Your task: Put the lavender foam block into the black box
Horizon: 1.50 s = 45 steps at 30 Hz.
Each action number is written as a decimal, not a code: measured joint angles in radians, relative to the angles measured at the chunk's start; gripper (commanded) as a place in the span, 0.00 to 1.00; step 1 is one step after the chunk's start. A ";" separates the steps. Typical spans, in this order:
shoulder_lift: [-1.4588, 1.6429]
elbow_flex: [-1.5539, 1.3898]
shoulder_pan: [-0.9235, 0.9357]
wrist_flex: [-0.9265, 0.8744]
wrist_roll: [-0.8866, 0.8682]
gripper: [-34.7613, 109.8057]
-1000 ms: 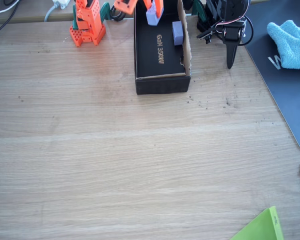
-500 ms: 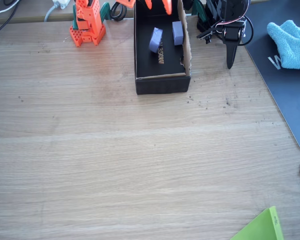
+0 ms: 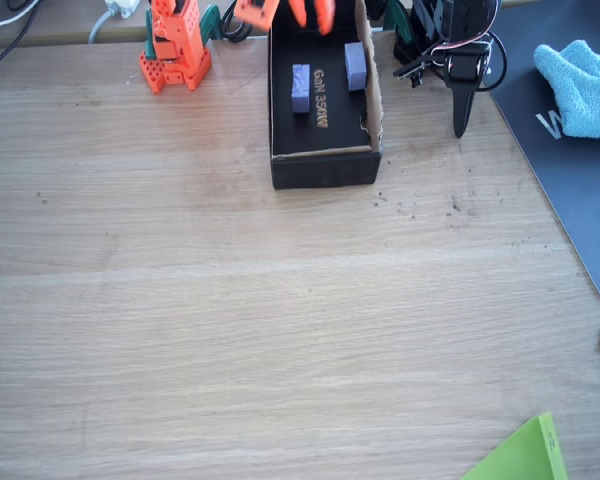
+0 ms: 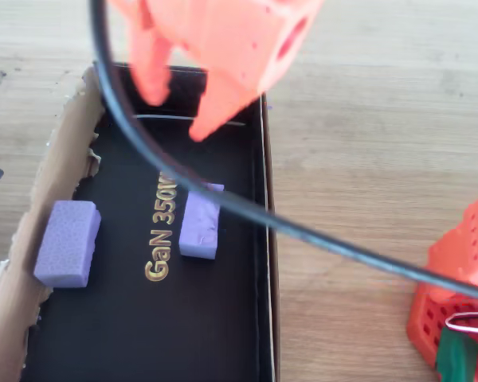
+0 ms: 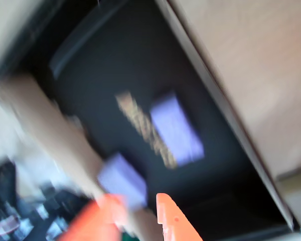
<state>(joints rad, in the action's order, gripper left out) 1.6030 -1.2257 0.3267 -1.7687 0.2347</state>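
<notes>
Spread fingers (image 4: pixel 179 87) hang empty above the black box (image 4: pixel 259 263); overhead shows the lavender foam block (image 4: pixel 200 226) beside the lettering.

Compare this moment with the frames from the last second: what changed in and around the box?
The gripper let go of the lavender foam block, which dropped, tumbled and now lies flat on the floor of the black box, right of the lettering in the fixed view. The gripper is open and empty above it. The squarer block stayed put.
</notes>
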 measured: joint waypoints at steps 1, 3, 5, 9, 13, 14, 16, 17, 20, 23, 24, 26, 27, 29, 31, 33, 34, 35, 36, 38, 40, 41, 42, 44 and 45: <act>0.043 -0.037 0.031 0.008 -0.055 0.24; 0.170 -0.141 0.095 0.035 -0.175 0.24; 0.319 -0.256 0.204 0.055 -0.296 0.24; 0.641 -0.476 0.494 0.051 -0.574 0.24; 0.808 -0.606 0.825 0.110 -0.744 0.24; 0.831 -0.634 0.885 0.150 -0.744 0.24; 0.894 -0.719 0.973 0.245 -0.732 0.24; 0.919 -0.755 1.009 0.298 -0.724 0.24; 0.980 -0.856 1.114 0.434 -0.690 0.24; 1.023 -0.930 1.181 0.517 -0.657 0.24; 1.035 -0.950 1.192 0.535 -0.640 0.24; 1.062 -1.000 1.197 0.552 -0.607 0.24; 1.080 -1.026 1.193 0.560 -0.600 0.24; 1.150 -1.097 1.200 0.586 -0.583 0.24; 1.243 -1.183 1.204 0.595 -0.569 0.24; 1.336 -1.253 1.193 0.589 -0.569 0.24; 1.376 -1.279 1.187 0.588 -0.571 0.24; 1.410 -1.308 1.180 0.586 -0.574 0.24; 1.414 -1.327 1.175 0.586 -0.575 0.24; 1.410 -1.355 1.173 0.588 -0.574 0.24; 1.431 -1.390 1.178 0.588 -0.563 0.24; 1.428 -1.405 1.183 0.588 -0.557 0.24; 1.417 -1.425 1.192 0.588 -0.546 0.24; 1.430 -1.465 1.209 0.594 -0.518 0.24; 1.436 -1.489 1.216 0.606 -0.509 0.24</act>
<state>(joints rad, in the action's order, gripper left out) 3.0388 -2.7151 1.5432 -1.1628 -0.2746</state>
